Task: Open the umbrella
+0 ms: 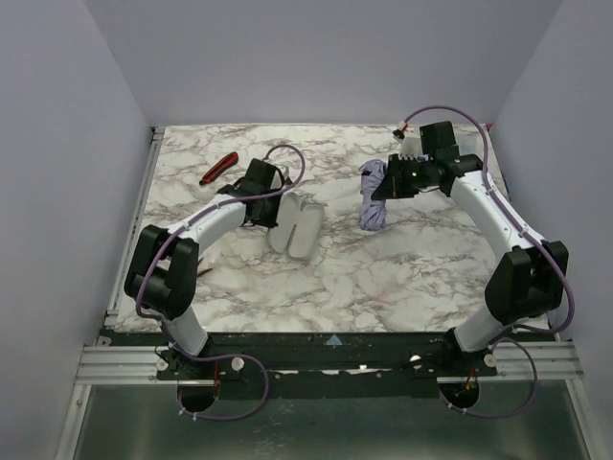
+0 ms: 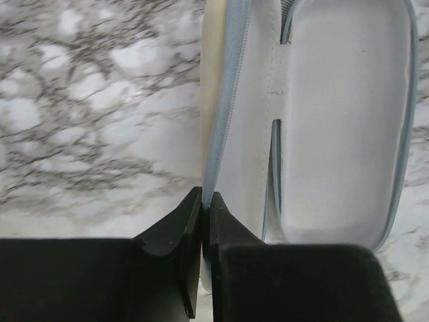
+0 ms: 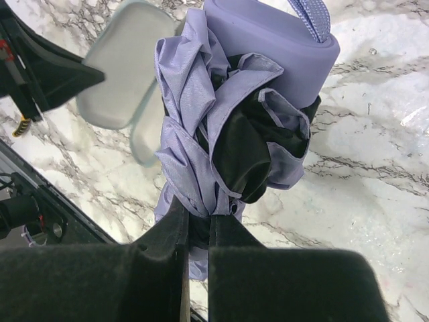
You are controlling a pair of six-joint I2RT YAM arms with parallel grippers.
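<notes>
Nearest us in the overhead view, a black metal rail carries both arm bases at the near edge of the white, grey-veined marble desk. Far left and toward the back of the desk, we see a small red-and-black hand tool lying apart from everything else. Next comes the left pincer. Its black fingers stand all but together, clamped on the thin pale blue edge of a white oblong case that is held with that edge above the marble, left of centre. Right of the case and apart from it is the folded umbrella of pale lavender fabric, at the back right of the desk. We see it bunched and crumpled, with black lining showing between the folds. Its blocky lavender handle and a woven lavender wrist strap sit at the end away from the wrist camera. The right pincer is closed tight on a gathered fold of the fabric. Whether the umbrella rests on the desk or hangs lifted, we cannot tell.
</notes>
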